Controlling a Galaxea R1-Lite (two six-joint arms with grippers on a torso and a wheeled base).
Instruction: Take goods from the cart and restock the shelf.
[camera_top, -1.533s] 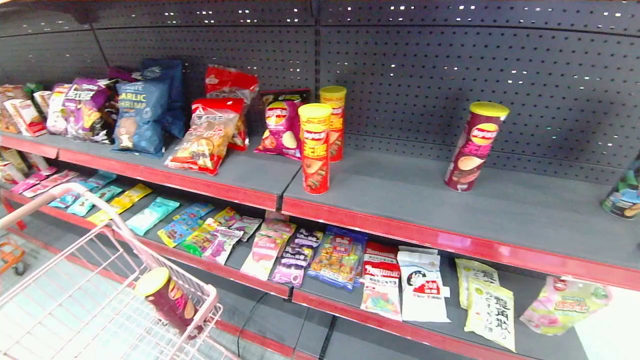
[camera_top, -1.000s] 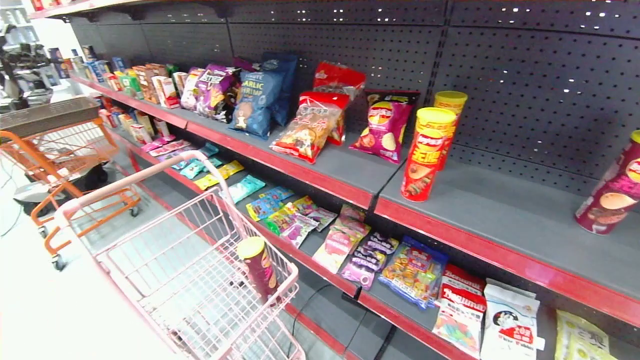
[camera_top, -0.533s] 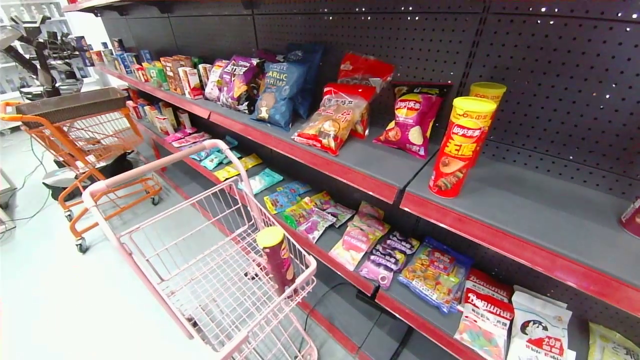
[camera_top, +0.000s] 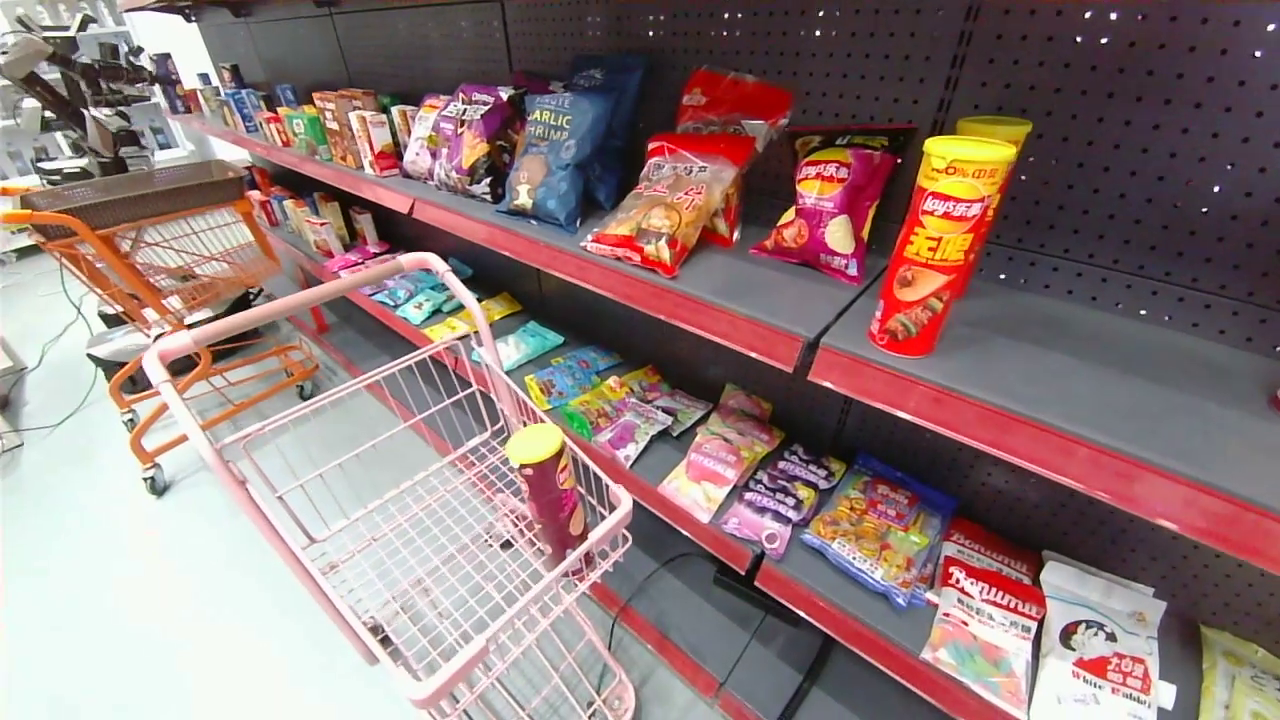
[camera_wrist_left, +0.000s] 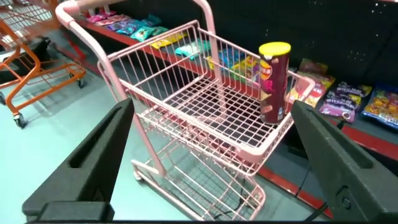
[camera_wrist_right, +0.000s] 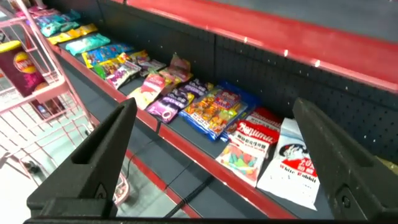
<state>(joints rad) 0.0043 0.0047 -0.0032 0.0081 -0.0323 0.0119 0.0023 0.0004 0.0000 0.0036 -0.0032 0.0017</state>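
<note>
A pink wire cart (camera_top: 330, 470) stands on the floor in front of the shelf (camera_top: 1060, 380). A maroon chip can with a yellow lid (camera_top: 548, 495) stands upright in the cart's corner nearest the shelf. My left gripper (camera_wrist_left: 212, 107) is open, pointing level toward the cart (camera_wrist_left: 186, 112) from short of it, well away from the can (camera_wrist_left: 274, 81), with nothing between its fingers. My right gripper (camera_wrist_right: 214, 102) is open and empty in front of the lower shelf's snack packets (camera_wrist_right: 217, 112); the can (camera_wrist_right: 22, 62) is at that view's edge. Two red chip cans (camera_top: 935, 245) stand on the upper shelf.
Chip bags (camera_top: 660, 205) and boxes fill the upper shelf to the left of the red cans; the grey board to their right is bare. Flat snack packets (camera_top: 870, 525) line the lower shelf. An orange cart (camera_top: 150, 250) stands farther left on the floor.
The head camera has swung left and down, so the cart and floor now fill more of the view and the right-hand shelf can has slid out. No object has moved.
</note>
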